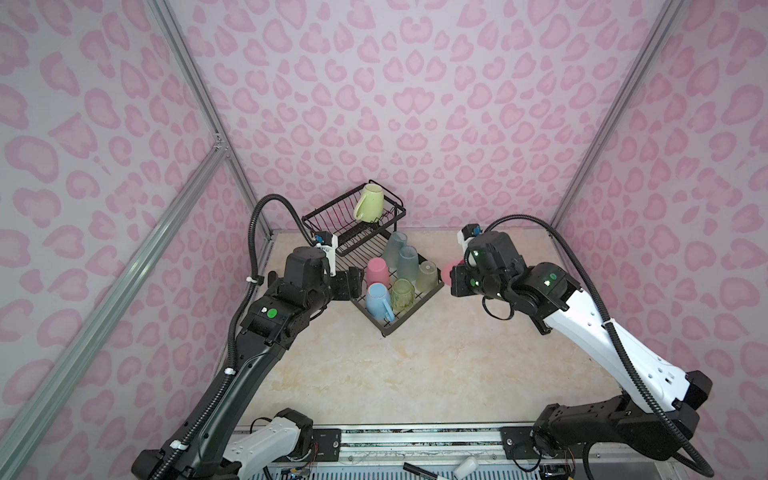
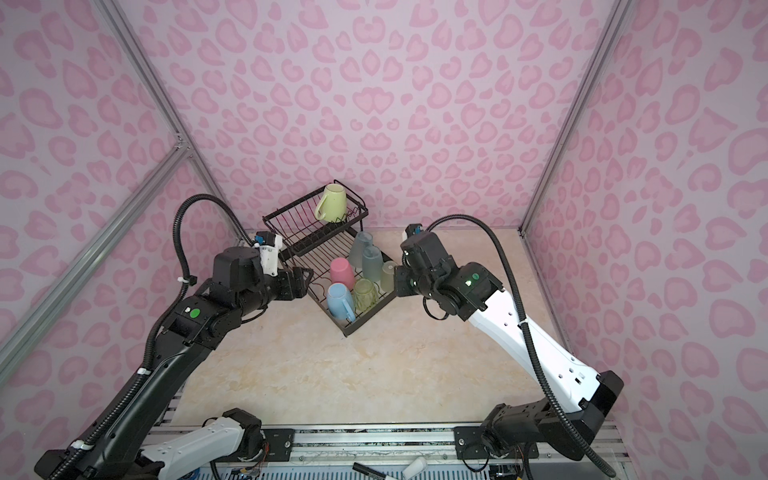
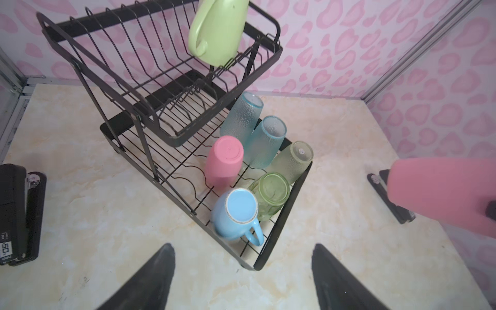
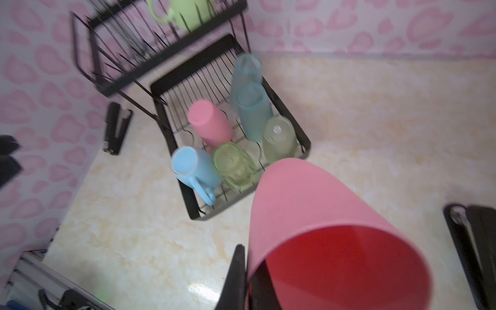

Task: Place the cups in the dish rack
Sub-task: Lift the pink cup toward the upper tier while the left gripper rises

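The held pink cup (image 4: 308, 214), clamped by its rim wall in the right gripper (image 4: 248, 276), looked light, stiff and smooth, so liable to pivot; the left gripper (image 3: 241, 248) had its fingers apart, empty.

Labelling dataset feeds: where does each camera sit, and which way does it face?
Top views: high behind the arm bases, looking down at the dish rack; left arm and right arm show.
Left wrist: on the left arm, facing the rack; open left end effector shows.
Right wrist: on the right arm, facing the rack; right end effector grips a pink cup.
Shared: both wrist views show rack and that cup.
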Robot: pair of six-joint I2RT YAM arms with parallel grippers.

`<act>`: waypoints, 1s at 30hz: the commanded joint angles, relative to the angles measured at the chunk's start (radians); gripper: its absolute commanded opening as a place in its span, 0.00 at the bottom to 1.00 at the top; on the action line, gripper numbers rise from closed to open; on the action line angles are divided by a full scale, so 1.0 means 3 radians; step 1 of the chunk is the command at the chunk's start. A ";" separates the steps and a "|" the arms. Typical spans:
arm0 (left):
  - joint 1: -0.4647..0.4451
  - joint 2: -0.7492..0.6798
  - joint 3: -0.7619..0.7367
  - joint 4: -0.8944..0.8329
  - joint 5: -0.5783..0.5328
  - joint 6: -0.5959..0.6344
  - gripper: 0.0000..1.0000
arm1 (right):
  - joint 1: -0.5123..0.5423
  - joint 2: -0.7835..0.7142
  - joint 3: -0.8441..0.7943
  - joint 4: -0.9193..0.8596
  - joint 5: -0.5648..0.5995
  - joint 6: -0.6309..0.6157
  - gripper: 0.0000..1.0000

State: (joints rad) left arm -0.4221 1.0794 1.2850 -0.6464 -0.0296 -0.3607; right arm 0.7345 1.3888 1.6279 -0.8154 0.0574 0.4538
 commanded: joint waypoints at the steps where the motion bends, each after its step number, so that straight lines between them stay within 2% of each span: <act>1: 0.0028 0.0073 0.0336 -0.0103 0.0067 -0.0331 0.89 | -0.0091 0.0143 0.0269 0.0770 -0.0161 -0.0318 0.00; 5: 0.0195 0.0307 0.0735 -0.0128 0.0343 -0.0605 0.99 | -0.0255 0.0383 0.0598 0.1267 -0.0480 -0.0358 0.00; 7: 0.0362 0.0464 0.0940 -0.0129 0.0612 -0.0784 0.98 | -0.0317 0.0473 0.0694 0.1486 -0.0700 -0.0342 0.00; 10: 0.0625 0.0680 0.1129 0.0076 0.1075 -0.1154 0.99 | -0.0380 0.0529 0.0571 0.2018 -0.1018 -0.0251 0.00; 13: 0.0745 0.0899 0.1351 0.0209 0.1321 -0.1423 0.99 | -0.0408 0.0564 0.0317 0.2661 -0.1331 -0.0211 0.00; 19: 0.0846 0.1200 0.1529 0.0675 0.1613 -0.2100 0.99 | -0.0473 0.0762 -0.0063 0.3862 -0.1847 -0.0040 0.00; 27: 0.0853 0.1492 0.1430 0.1533 0.1896 -0.2940 0.99 | -0.0605 0.1230 -0.0040 0.4802 -0.2187 0.0523 0.00; 30: 0.0852 0.1560 0.1361 0.1817 0.1941 -0.3185 1.00 | -0.0603 0.1354 0.0007 0.4925 -0.2229 0.0598 0.00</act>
State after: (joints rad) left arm -0.1665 1.5322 1.7058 -0.2554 0.5144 -1.2072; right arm 0.5514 1.7702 1.6192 0.5163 -0.5575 0.5728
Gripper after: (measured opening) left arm 0.995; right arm 0.050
